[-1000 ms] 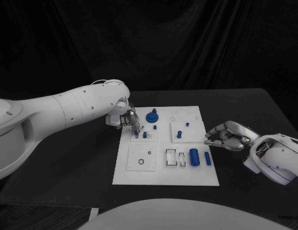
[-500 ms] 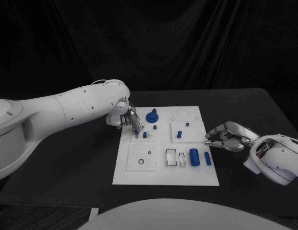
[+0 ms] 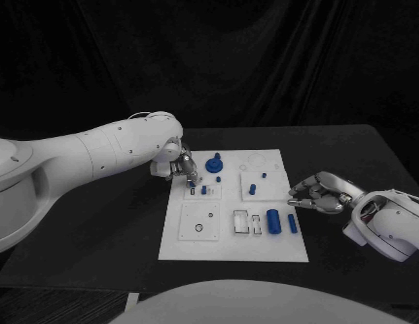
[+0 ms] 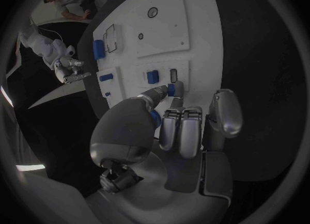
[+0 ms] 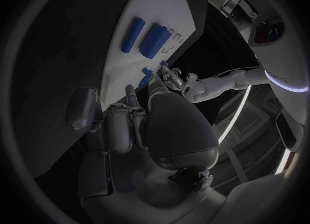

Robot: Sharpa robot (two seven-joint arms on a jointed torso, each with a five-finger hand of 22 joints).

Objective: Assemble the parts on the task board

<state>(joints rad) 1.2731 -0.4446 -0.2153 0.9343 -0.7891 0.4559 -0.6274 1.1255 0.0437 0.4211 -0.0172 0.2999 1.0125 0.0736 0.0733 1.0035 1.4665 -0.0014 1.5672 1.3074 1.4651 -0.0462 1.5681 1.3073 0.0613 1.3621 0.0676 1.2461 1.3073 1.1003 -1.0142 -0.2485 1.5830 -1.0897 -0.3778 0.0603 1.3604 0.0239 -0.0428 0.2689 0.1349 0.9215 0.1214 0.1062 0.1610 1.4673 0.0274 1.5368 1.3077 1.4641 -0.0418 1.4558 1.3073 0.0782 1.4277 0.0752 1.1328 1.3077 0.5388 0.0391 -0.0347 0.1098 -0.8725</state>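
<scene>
The white task board (image 3: 231,236) lies in the middle of the table. My left hand (image 3: 177,167) hovers over its far left corner and pinches a small blue part (image 4: 170,89) between thumb and a finger, just above an oblong plate with a blue peg (image 3: 204,190). A blue round part with a stem (image 3: 215,163) stands beside that hand. My right hand (image 3: 316,192) sits at the board's right edge with fingers curled in and nothing in them. A thick blue cylinder (image 3: 273,221) and a thinner one (image 3: 292,223) lie in front of it, and both cylinders (image 5: 155,40) face its palm.
Two more small blue pegs (image 3: 252,189) stand on the plate right of centre. Near the board's front are a plate with a round hole (image 3: 198,228) and a slotted frame (image 3: 241,221). Bare black table (image 3: 92,236) surrounds the board.
</scene>
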